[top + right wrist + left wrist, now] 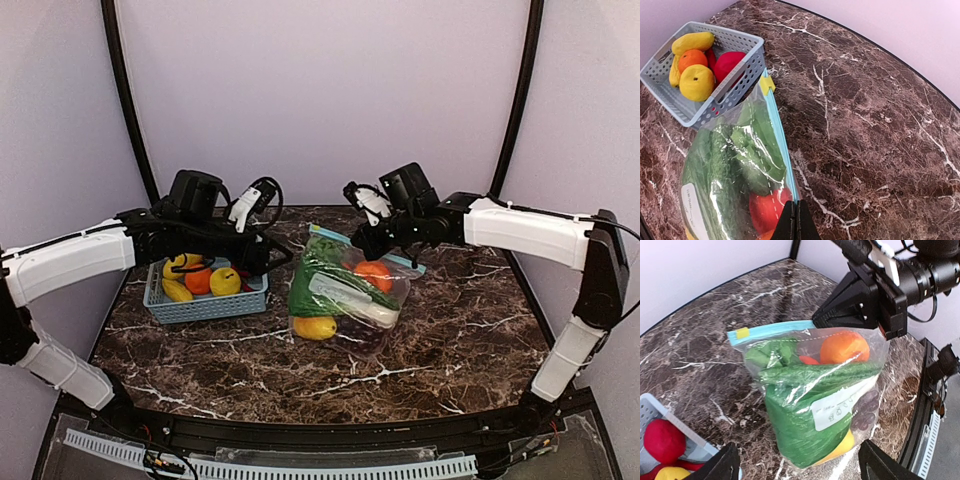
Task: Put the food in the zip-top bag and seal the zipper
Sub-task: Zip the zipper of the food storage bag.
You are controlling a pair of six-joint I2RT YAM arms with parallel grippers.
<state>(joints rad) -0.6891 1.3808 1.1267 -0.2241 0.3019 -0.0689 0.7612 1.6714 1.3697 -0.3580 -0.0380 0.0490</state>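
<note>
The zip-top bag (345, 290) lies mid-table, stuffed with food: green leafy pieces (805, 425), an orange piece (844, 347), purple grapes (866, 410) and a yellow piece (315, 327). Its teal zipper (780, 135) runs along the far edge, with a yellow slider tab (766, 84) at the left end. My right gripper (799, 207) is shut on the zipper strip near its middle. My left gripper (799, 452) stands open just left of the bag (265, 250); its fingers are wide apart with nothing between them.
A pale blue lattice basket (205, 305) sits at the left, holding yellow, orange and red toy pieces (696, 82). It stands clear of the bag's slider corner. The dark marble table (880, 125) meets the purple back wall close behind the bag.
</note>
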